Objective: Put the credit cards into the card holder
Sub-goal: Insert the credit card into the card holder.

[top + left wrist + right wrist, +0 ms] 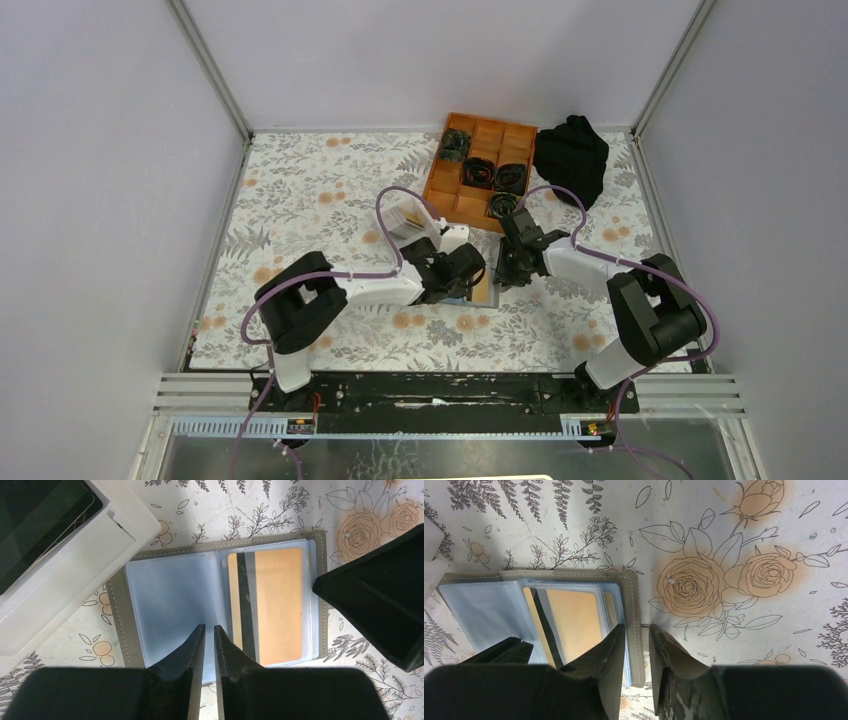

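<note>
The card holder (117, 615) lies open on the flowered cloth, grey outside with pale bluish sleeves. A tan-gold credit card (277, 605) with a dark stripe sits in its right-hand sleeve. My left gripper (210, 627) hovers over the holder's near edge by the fold, its jaws a narrow slit apart with nothing visibly between them. My right gripper (637, 627) is open and straddles the holder's grey right edge (629, 595), one finger over the sleeves and one over the cloth. In the top view both grippers (470, 285) (505, 275) meet over the holder. Dark cards (40, 520) lie in the white box.
A white two-compartment box (75, 565) stands against the holder's far-left corner. An orange gridded tray (480, 170) with dark coiled items sits at the back, and a black cloth (572, 155) lies to its right. Walls close in the table on three sides.
</note>
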Action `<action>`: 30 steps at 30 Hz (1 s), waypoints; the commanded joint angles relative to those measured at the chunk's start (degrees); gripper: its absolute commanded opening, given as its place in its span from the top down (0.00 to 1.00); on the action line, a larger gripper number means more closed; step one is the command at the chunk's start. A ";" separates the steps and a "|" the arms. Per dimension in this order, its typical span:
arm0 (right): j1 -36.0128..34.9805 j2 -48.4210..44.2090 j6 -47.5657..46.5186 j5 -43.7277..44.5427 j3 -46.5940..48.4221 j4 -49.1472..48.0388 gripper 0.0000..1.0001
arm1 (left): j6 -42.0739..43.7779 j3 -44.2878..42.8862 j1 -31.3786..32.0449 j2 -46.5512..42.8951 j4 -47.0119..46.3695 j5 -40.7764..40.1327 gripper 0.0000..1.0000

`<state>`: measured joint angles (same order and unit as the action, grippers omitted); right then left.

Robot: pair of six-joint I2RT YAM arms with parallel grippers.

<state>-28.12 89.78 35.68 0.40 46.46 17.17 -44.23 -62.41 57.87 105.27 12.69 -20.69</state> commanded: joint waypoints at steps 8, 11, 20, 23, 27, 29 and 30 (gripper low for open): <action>-0.60 2.50 -0.52 -0.04 -0.84 0.77 0.69 | 1.90 -2.11 1.70 3.02 -0.14 0.91 0.82; -0.62 2.51 -0.51 -0.05 -0.65 0.85 0.69 | 2.04 -2.39 2.14 3.16 -0.87 1.41 0.82; -0.63 2.68 -0.47 -0.23 -0.62 0.86 0.69 | 1.95 -2.72 2.47 2.02 -3.54 3.10 0.81; -0.62 2.51 -0.57 -0.23 -0.93 0.76 0.69 | 1.72 -2.86 2.57 1.81 -3.61 2.66 0.79; -0.69 2.17 -0.77 -0.05 -1.23 0.75 0.69 | 1.52 -2.80 2.61 0.93 -3.90 1.79 0.77; -0.62 2.11 -0.92 0.01 -1.32 0.76 0.69 | 1.51 -2.83 2.66 0.39 -3.90 1.26 0.76; -0.67 2.07 -0.96 0.03 -1.24 0.76 0.69 | 1.53 -2.81 2.69 0.25 -3.90 1.12 0.76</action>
<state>-28.12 89.89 35.66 0.36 46.54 17.21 -42.81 -63.83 59.59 107.28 12.27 -19.49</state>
